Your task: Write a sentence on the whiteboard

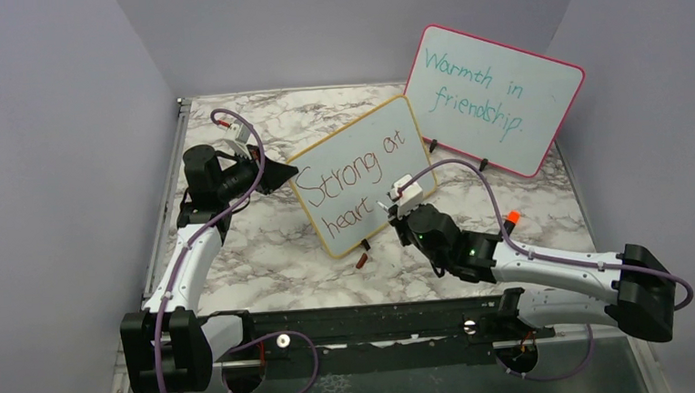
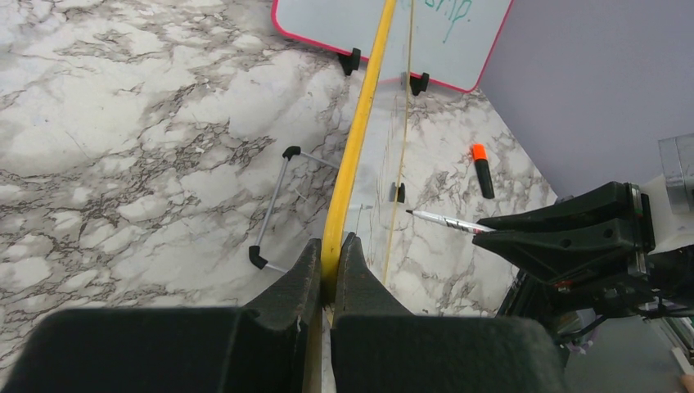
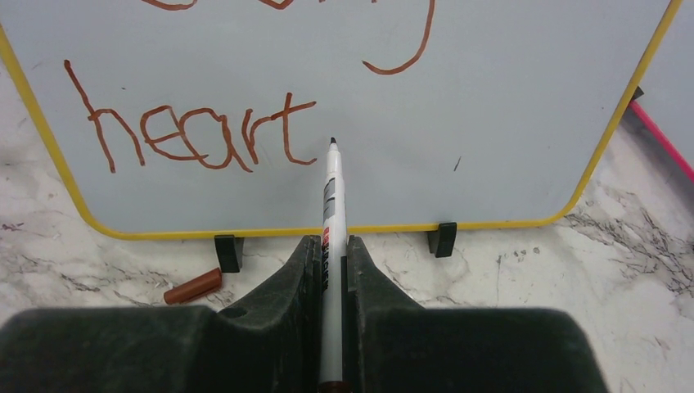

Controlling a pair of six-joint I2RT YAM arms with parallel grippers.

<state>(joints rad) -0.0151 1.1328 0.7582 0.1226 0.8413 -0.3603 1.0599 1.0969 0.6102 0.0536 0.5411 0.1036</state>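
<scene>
The yellow-framed whiteboard (image 1: 358, 134) stands tilted mid-table on small black feet. The sentence (image 1: 338, 183) in red-brown marker reads "Strong at heart"; in the right wrist view "heart" (image 3: 196, 135) sits low on the whiteboard (image 3: 491, 123). My left gripper (image 1: 283, 175) is shut on the board's left edge, its jaws pinching the yellow frame (image 2: 360, 139). My right gripper (image 1: 390, 210) is shut on a white marker (image 3: 331, 188). The marker's tip points at the board just right of the "t" of "heart". Whether the tip touches the surface I cannot tell.
A pink-framed board (image 1: 493, 96) with teal words stands behind to the right. A brown marker cap (image 1: 361, 260) lies in front of the whiteboard's foot. An orange-capped marker (image 1: 512, 216) lies on the marble at the right. A wire stand (image 2: 274, 205) props the whiteboard from behind.
</scene>
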